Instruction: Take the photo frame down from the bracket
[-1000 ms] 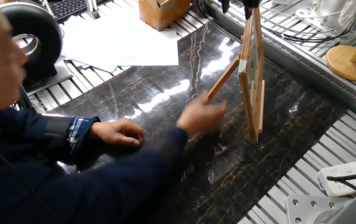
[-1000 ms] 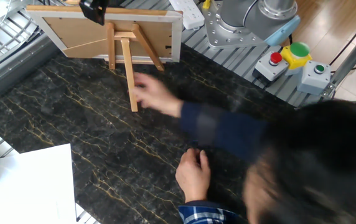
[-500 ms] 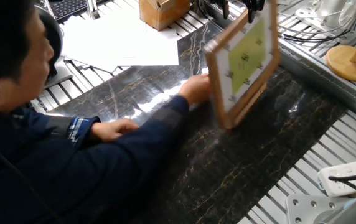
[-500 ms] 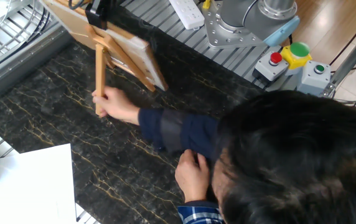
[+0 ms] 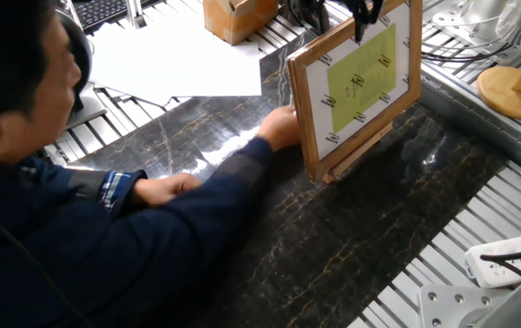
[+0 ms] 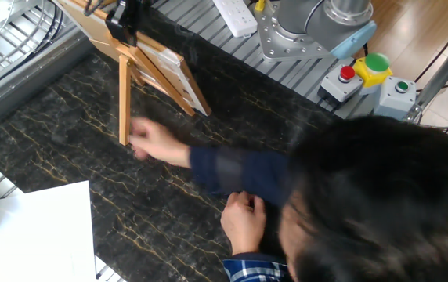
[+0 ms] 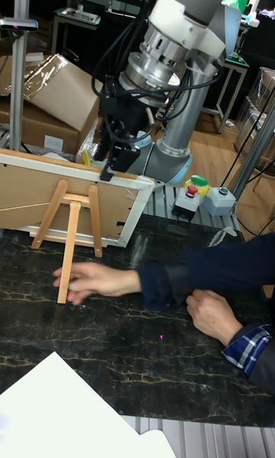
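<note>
The photo frame [image 5: 356, 82] stands on the ledge of the bracket [image 5: 362, 153], its yellow-green picture facing this view. From behind I see the frame's brown back [image 7: 30, 198] and the bracket's legs [image 7: 70, 232]. The other fixed view shows the frame [image 6: 165, 66] nearly edge-on, with the bracket's rear leg [image 6: 122, 98] in front of it. My gripper [image 5: 364, 13] sits at the frame's top edge, its black fingers [image 7: 107, 169] on either side of the rim and closed on it. My gripper [image 6: 122, 19] is also at the top of the other fixed view.
A person leans over the table, one hand [image 7: 92, 278] by the bracket's rear leg, the other hand [image 6: 243, 219] resting on the dark marble top [image 5: 352, 237]. White paper [image 5: 178, 59], a wooden box [image 5: 238, 16] and a round wooden base with a post [image 5: 515, 87] lie around.
The frame and bracket swung round from edge-on until the picture faces the one fixed view. The person's hand reached in to the bracket's rear leg. My gripper stayed at the frame's top edge.
</note>
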You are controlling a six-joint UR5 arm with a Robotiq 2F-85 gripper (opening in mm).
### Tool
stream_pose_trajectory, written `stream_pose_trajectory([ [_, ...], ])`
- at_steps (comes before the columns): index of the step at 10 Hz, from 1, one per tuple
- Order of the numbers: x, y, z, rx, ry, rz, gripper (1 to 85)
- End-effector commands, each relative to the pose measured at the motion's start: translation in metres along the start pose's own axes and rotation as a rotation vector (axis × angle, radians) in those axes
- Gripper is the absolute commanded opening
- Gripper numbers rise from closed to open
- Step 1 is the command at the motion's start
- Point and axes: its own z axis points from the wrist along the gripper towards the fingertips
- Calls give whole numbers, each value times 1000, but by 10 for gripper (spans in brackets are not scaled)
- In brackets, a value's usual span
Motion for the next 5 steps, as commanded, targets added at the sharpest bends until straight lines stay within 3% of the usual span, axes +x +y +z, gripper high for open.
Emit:
stream_pose_trajectory([
  [1, -11, -3, -6, 7, -51, 135, 550],
  [5, -6, -7, -5, 30, -36, 173, 537],
])
